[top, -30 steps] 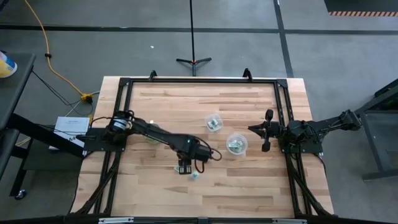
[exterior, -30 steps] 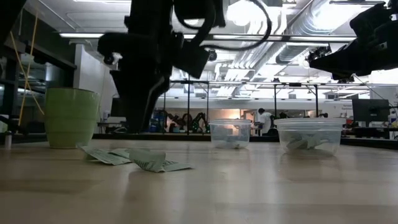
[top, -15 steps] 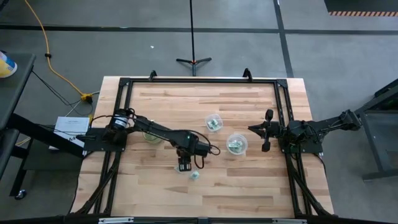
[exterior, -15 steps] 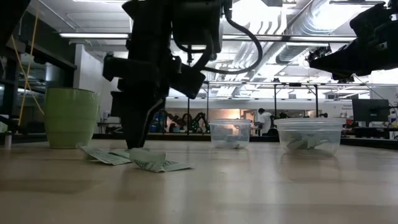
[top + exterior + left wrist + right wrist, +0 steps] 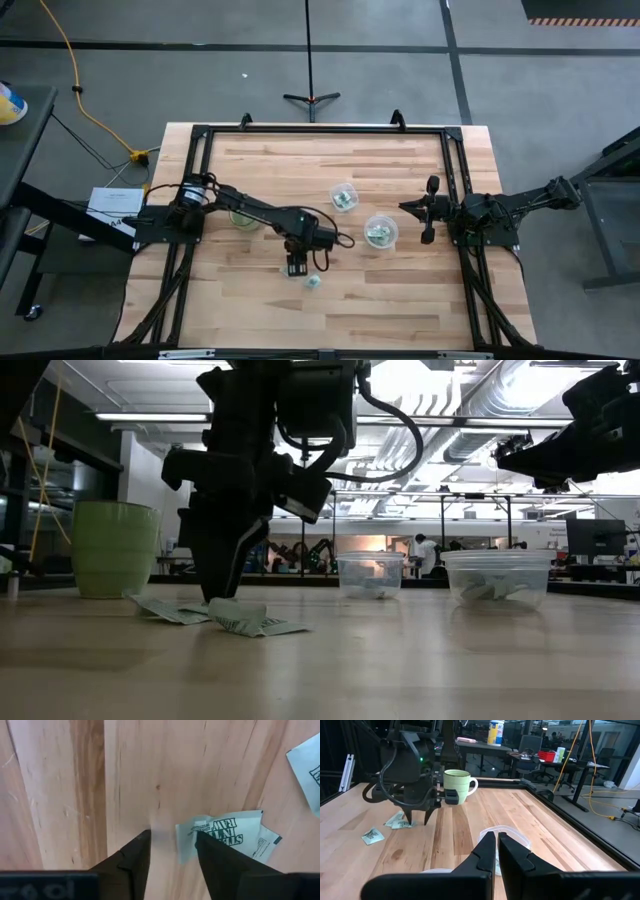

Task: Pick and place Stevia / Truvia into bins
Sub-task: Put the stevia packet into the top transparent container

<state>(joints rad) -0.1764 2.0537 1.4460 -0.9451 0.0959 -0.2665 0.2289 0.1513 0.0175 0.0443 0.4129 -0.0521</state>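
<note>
Lowered left gripper [image 5: 171, 851] now straddles a Stevia packet's [image 5: 225, 835] edge

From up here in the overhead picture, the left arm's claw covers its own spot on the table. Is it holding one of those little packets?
Observer: No. The left claw is open with the end of a Stevia packet between its fingers. The packet lies flat, ungripped.
Operator: Is the claw high above it, or down low?
Observer: Down low. In the low view its fingertips are close to the tabletop, right at the packets lying there.
</note>
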